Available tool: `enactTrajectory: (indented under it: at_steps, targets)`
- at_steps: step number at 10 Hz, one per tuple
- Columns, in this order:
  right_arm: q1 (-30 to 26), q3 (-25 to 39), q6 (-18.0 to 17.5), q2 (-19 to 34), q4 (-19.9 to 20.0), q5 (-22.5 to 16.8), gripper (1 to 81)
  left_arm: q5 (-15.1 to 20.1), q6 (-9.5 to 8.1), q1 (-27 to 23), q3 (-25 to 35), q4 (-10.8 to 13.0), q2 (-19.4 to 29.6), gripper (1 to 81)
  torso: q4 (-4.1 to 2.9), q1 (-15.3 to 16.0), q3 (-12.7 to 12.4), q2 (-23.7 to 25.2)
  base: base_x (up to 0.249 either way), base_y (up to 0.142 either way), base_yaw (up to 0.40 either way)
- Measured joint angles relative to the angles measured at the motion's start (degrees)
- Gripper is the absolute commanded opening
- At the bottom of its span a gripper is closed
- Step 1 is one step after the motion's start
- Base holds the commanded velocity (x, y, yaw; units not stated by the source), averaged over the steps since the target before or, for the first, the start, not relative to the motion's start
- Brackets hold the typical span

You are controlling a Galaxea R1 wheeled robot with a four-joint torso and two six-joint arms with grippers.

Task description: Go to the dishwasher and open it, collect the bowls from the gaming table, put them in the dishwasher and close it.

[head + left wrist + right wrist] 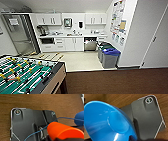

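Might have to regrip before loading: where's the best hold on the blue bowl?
Take the blue bowl at its rim, coming in edge-on from the side to pinch across the thin wall. It flares wide and shallow around a small flat base, so the body is probably too broad to span.

Dark wrist plate [23, 126], corner screws [17, 112], blue cable [37, 132]

The kitchenette around the dishwasher [90, 45] is evenly and brightly lit; straight lines are bowed toward the head view's edges. Soft blur is seen throughout, and pale glare is carried on the blue bowl [106, 122].
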State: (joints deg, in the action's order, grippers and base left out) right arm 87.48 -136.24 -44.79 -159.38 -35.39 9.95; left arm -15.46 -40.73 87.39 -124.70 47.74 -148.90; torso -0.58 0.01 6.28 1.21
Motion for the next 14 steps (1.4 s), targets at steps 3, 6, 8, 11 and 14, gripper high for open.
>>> enactTrajectory:
  at_steps: [3,6,8,11,14]
  targets:
    - [-0.2,0.0,0.0,0.0,0.0,0.1,1.0,0.0,0.00,0.0,-1.0,0.0,-1.0,1.0,0.00,0.0,0.0,0.0,0.134,0.000,0.000]
    - [0.3,0.0,0.0,0.0,0.0,-0.1,1.0,0.0,0.00,0.2,-2.1,0.0,-1.4,1.0,0.00,0.0,0.0,0.0,0.134,0.000,0.000]
    - [-0.1,0.0,0.0,0.0,0.0,0.0,1.0,0.0,0.00,-0.1,-2.2,0.0,-1.7,1.0,0.00,0.0,0.0,0.0,0.135,0.000,0.000]
    - [0.0,0.0,0.0,0.0,0.0,0.0,1.0,0.0,0.02,0.1,-2.6,0.0,-2.2,1.0,0.00,0.0,0.0,0.0,0.135,0.000,0.000]
    - [0.1,0.0,0.0,0.0,0.0,0.0,1.0,0.0,0.02,0.1,-2.8,-0.1,-2.2,1.0,0.00,0.0,0.0,0.0,0.137,0.000,0.000]
